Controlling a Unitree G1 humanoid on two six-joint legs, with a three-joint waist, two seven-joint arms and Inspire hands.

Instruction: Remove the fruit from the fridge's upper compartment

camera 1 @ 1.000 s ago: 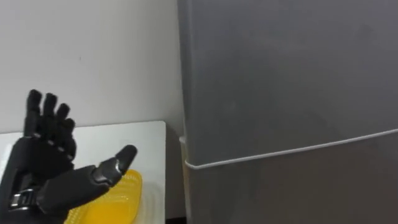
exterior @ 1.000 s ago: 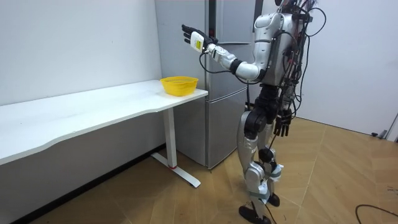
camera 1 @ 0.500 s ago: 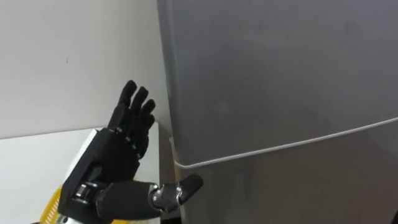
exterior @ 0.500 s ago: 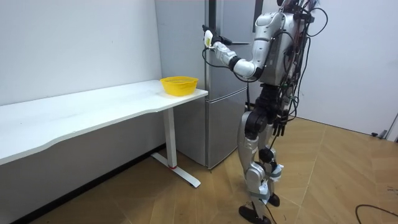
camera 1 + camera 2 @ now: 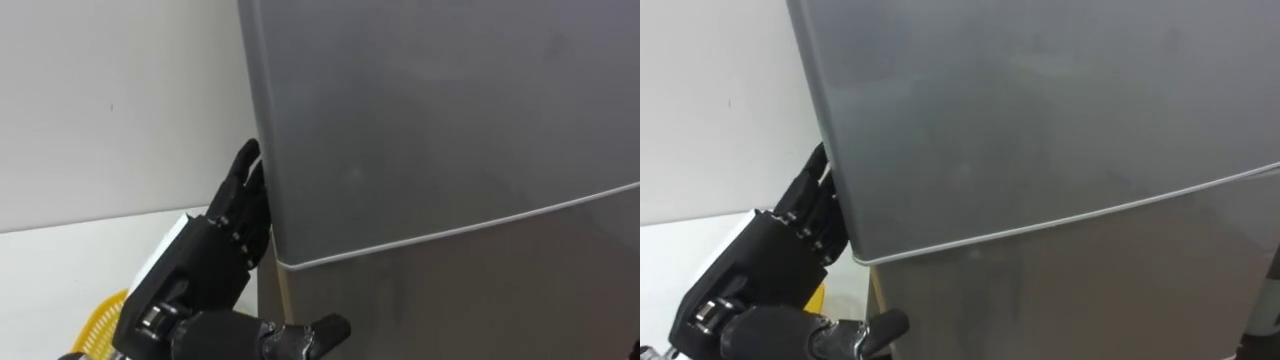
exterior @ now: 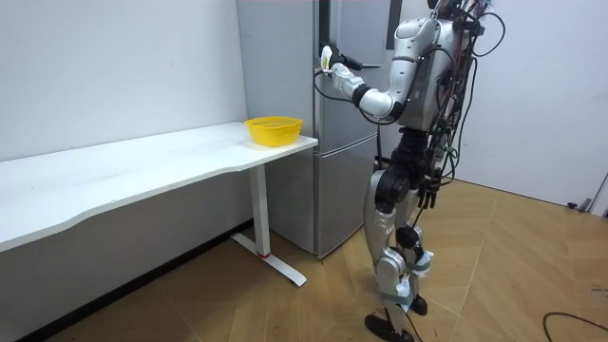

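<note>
Clearly the job has barely begun: the upper fridge door [image 5: 440, 110] is shut, so whatever is to be fetched sits unseen behind it. The left robot hand [image 5: 205, 265] is raised, its fingers [image 5: 243, 185] nearly straight against the door's side edge and its thumb spread wide below, clamped on nothing. Opening the door, reaching in and lifting the item out are all left to do. The lower door [image 5: 470, 290] lies right of the thumb. Below and left of that robot hand, a yellow basket [image 5: 100, 322] sits on the white counter [image 5: 70, 260], close to the fridge's side. The right robot hand [image 6: 424, 195] hangs by the hip.
</note>
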